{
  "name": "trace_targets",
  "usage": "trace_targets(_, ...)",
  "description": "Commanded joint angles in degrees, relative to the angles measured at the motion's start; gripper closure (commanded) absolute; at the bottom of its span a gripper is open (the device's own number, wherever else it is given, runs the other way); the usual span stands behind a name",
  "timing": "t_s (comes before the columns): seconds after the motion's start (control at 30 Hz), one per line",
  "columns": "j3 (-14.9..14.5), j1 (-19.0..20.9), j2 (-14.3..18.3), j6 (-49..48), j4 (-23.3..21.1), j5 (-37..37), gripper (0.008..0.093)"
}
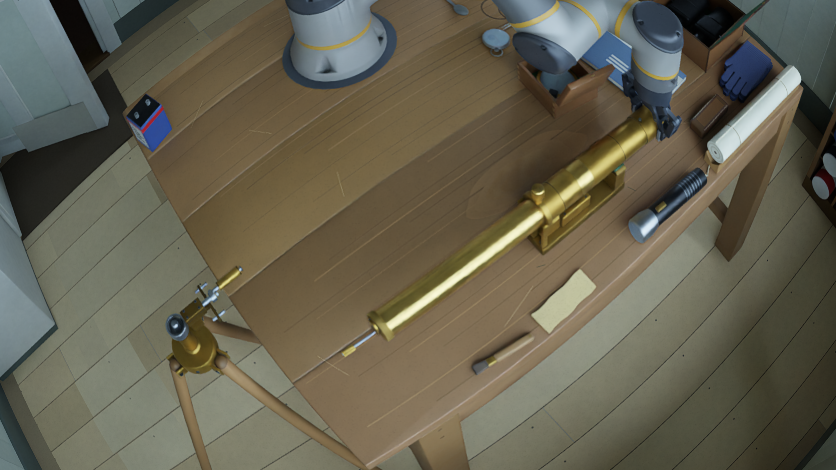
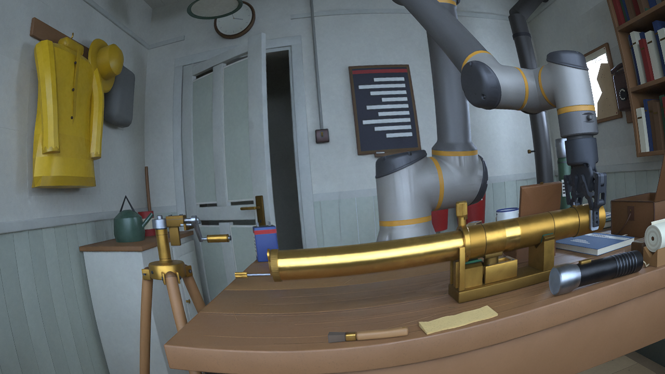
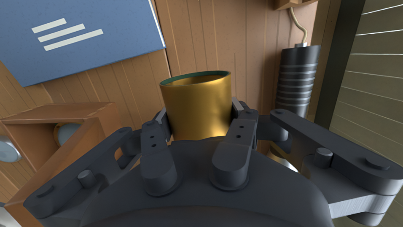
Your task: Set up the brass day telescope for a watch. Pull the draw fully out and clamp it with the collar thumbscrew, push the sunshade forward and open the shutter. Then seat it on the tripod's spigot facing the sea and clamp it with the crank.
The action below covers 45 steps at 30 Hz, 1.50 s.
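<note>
My gripper (image 1: 655, 120) (image 2: 589, 211) (image 3: 197, 113) stands over the right end of the brass telescope (image 1: 514, 231) (image 2: 418, 242). The telescope's sunshade (image 1: 640, 127) (image 2: 583, 217) (image 3: 198, 104), a short brass sleeve with a dark green inner rim, is clasped in the closed fingers. The telescope lies in a brass cradle (image 1: 576, 213) (image 2: 500, 274) on the table, its long draw tube reaching toward the near left edge. A thumbscrew (image 1: 536, 192) (image 2: 461, 210) stands up on its collar. The tripod (image 1: 196, 345) (image 2: 165, 270) with spigot and crank (image 1: 225, 280) (image 2: 204, 235) stands on the floor off the table's left corner.
A wooden box (image 1: 564, 85) (image 3: 56, 135) and a blue book (image 1: 619, 58) (image 3: 76, 36) lie behind the gripper. A black torch (image 1: 669, 204) (image 2: 593, 272) (image 3: 298, 76), a paper roll (image 1: 754, 114), a cloth (image 1: 564, 301), a brush (image 1: 503, 353) and a blue battery (image 1: 149, 123) also sit on the table.
</note>
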Motion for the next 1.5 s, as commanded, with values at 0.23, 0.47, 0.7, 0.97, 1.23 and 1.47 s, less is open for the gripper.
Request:
trace_targets(0.23, 0.0, 0.0, 0.0, 0.0, 0.0, 0.0, 0.0639)
trace_targets(0.47, 0.0, 0.0, 0.0, 0.0, 0.0, 0.0, 0.0499)
trace_targets(0.7, 0.0, 0.0, 0.0, 0.0, 0.0, 0.0, 0.0359)
trace_targets(0.97, 0.0, 0.0, 0.0, 0.0, 0.0, 0.0, 0.0199)
trace_targets(1.23, 0.0, 0.0, 0.0, 0.0, 0.0, 0.0, 0.0134)
trace_targets(1.47, 0.0, 0.0, 0.0, 0.0, 0.0, 0.0, 0.0134)
